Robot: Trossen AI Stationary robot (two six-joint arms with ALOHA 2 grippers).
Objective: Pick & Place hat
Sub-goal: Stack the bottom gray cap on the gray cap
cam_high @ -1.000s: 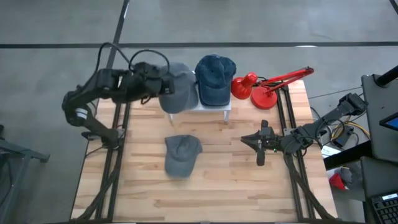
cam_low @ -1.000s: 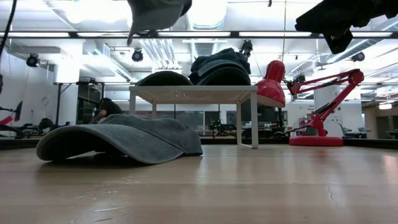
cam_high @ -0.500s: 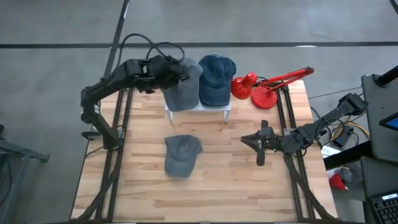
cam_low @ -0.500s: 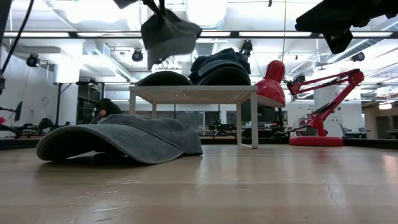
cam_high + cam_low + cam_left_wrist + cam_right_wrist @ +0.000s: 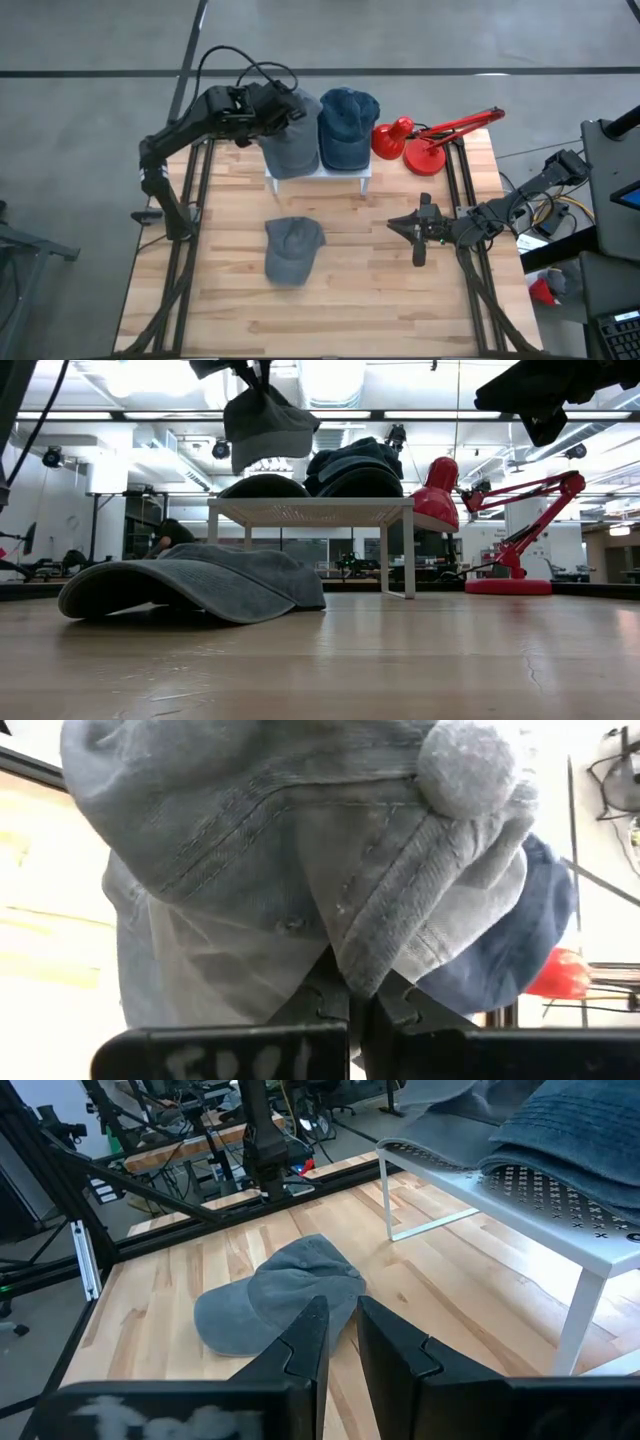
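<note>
We are carrying a grey cap (image 5: 291, 143) in the left gripper (image 5: 283, 110), whose fingers are pinched together on a fold of the cap's fabric, as the left wrist view shows plainly. The cap is hanging in the air over the left end of the white rack (image 5: 345, 172), which stands toward twelve o'clock on the wooden table (image 5: 380, 300). In the low view the cap (image 5: 265, 422) is dangling clear above the rack's top (image 5: 310, 511), not yet touching it.

On the rack a dark blue hat (image 5: 347, 127) is already lying, at three o'clock of the cap we are holding, and the low view shows another dark rounded crown (image 5: 264, 487) sitting on the rack right under the hanging cap. A second grey cap (image 5: 291, 248) is lying on the table at about six o'clock of the rack, well apart from it. A red desk lamp (image 5: 425, 140) is standing at three o'clock of the rack.

We are judging this to be the placing step. The next move is calling for lowering the cap onto the rack beside the blue hat, then letting the fingers part.

The right gripper (image 5: 417, 228) is waiting at the table's three o'clock side, its fingers nearly together and holding nothing.
</note>
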